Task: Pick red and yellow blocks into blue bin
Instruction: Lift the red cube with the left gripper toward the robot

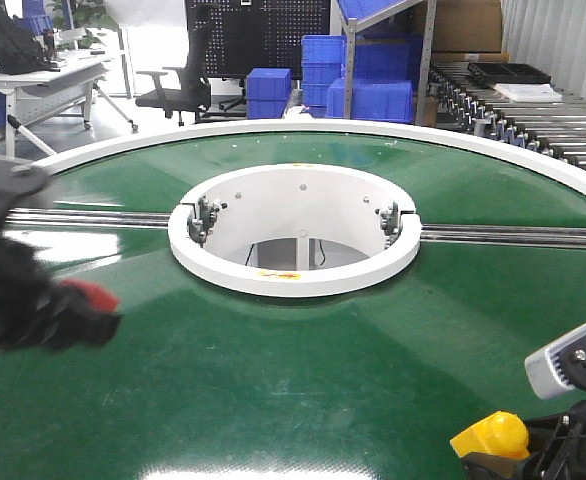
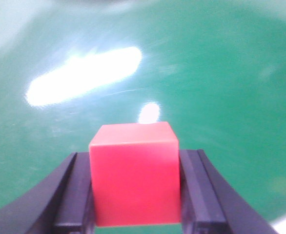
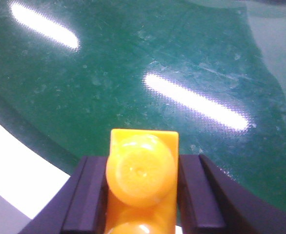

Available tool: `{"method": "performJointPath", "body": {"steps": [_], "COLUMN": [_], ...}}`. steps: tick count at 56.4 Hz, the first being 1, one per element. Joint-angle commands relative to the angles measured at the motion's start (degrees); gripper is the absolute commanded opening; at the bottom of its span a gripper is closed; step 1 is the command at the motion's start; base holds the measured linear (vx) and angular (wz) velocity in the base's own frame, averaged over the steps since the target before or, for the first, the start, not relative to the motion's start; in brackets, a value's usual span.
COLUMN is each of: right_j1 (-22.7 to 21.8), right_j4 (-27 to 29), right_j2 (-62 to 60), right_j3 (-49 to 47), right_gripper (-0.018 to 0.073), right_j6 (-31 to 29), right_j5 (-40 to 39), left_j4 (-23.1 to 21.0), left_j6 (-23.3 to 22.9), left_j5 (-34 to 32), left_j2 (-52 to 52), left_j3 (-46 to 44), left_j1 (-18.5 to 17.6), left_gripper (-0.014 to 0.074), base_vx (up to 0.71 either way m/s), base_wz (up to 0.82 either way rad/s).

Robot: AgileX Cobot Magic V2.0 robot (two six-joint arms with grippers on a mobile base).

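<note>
Red cube (image 2: 133, 175): plain, smooth glossy faces, crisp edges. Left claw (image 2: 135, 163) pinches it by two opposite sides between black fingers (image 2: 77, 195), over the green bench (image 2: 221, 97) near its left edge; the front view is blurred there.

Yellow brick (image 3: 142, 183): longer, glossy plastic, round studs on top. Right claw (image 3: 143, 163) clamps its long sides, over the bench's near right edge.

White ring (image 1: 293, 275) at bench centre. Blue crates (image 1: 373, 75) beyond the far edge.
</note>
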Motion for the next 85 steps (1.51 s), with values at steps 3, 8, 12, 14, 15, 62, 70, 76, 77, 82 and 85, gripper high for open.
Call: {"method": "performJointPath", "body": {"steps": [3, 8, 12, 14, 15, 62, 70, 76, 77, 82, 85], "right_j1": [-0.05, -0.05, -0.05, -0.05, -0.05, -0.05, -0.05, -0.05, -0.05, -0.05, -0.05], "right_j4": [0.94, 0.94, 0.94, 0.94, 0.94, 0.94, 0.94, 0.94, 0.94, 0.94, 0.94], "right_j2": [-0.95, -0.95, -0.95, -0.95, -0.95, -0.95, -0.95, -0.95, -0.95, -0.95, -0.95], "right_j3": [-1.56, -1.56, -1.56, -1.56, -1.56, -1.56, -1.56, -1.56, -1.56, -1.56, -1.56], "right_gripper": [0.0256, 0.0256, 0.0256, 0.0256, 0.0256, 0.0256, 0.0256, 0.0256, 0.0256, 0.0256, 0.0256], "right_j6": [-0.67, -0.67, -0.67, -0.67, -0.67, -0.67, -0.67, -0.67, -0.67, -0.67, -0.67], "right_j5": [-3.35, -3.35, -3.35, -3.35, -3.35, -3.35, -3.35, -3.35, -3.35, -3.35, -3.35], "left_j4": [-1.16, -1.16, -1.16, -1.16, -1.16, 1.06, 1.06, 1.06, 1.06, 0.97, 0.97], "left_j6": [1.75, 2.94, 2.94, 2.94, 2.94, -0.51, -0.51, -0.51, -0.51, -0.51, -0.51], "left_j5": [-6.13, -6.70, -6.99, -7.33, -7.51, -13.20, -13.04, -13.12, -13.12, -13.12, -13.12], "left_j2": [-12.02, -20.50, -27.66, -31.12, -32.60, -60.21, -60.21, -60.21, -60.21, -60.21, -60.21], "left_j3": [7.29, 13.25, 17.78, 19.99, 20.83, 39.28, 39.28, 39.28, 39.28, 39.28, 39.28], "left_j1": [-0.60, -0.60, -0.60, -0.60, -0.60, -0.60, -0.60, -0.60, -0.60, -0.60, -0.60], "left_gripper": [0.0198, 0.0198, 0.0198, 0.0198, 0.0198, 0.0219, 0.0269, 0.0286, 0.0286, 0.0286, 0.0286], "base_vx": [0.00, 0.00, 0.00, 0.00, 0.00, 0.00, 0.00, 0.00, 0.00, 0.00, 0.00], "base_wz": [0.00, 0.00, 0.00, 0.00, 0.00, 0.00, 0.00, 0.00, 0.00, 0.00, 0.00]}}
